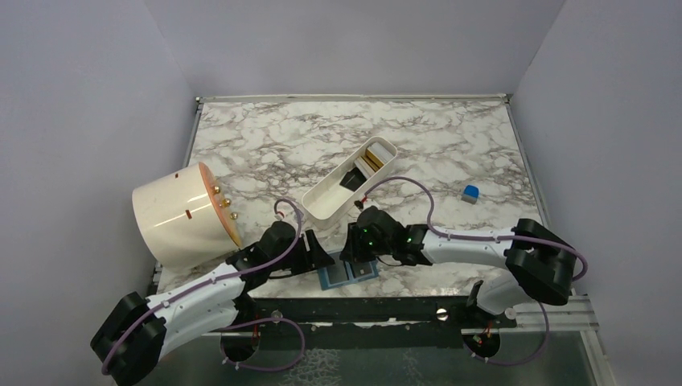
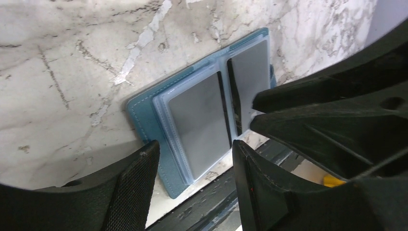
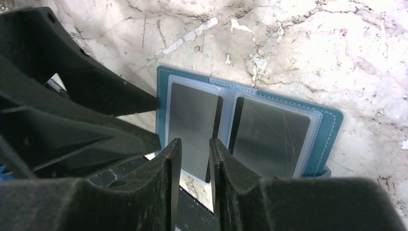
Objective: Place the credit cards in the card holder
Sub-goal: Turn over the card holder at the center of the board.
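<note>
Marble veining covers the surface [image 1: 273, 137] between pale violet walls in the overhead view. A cream drum [image 1: 181, 215] lies on its side at the left, and a small blue cube [image 1: 470, 192] sits well apart at the right. Gold and black credit cards [image 1: 370, 158] stand inside a long white tray [image 1: 322, 201] near the middle. The teal card holder [image 1: 342, 278] lies open and flat at the near edge. My left claw [image 1: 320, 259] and right claw [image 1: 359, 251] meet just above it.

From my left wrist, the card holder [image 2: 144, 115] is spread across the marble with its near corner just short of the surface's edge. Each clear pocket shows a grey rectangle. My left claw [image 2: 195, 147] hangs over that near corner with its jaws wide apart, holding nothing. My right claw's black tips reach in from the right and hover above the far pocket's edge.

From my right wrist, the card holder [image 3: 329, 125] lies open beneath me. My right claw [image 3: 195, 142] sits over the left pocket, its jaws parted by a narrow gap. The pocket shows through the gap. I see no card clamped there. My left claw's fingers point at the holder's left edge.
</note>
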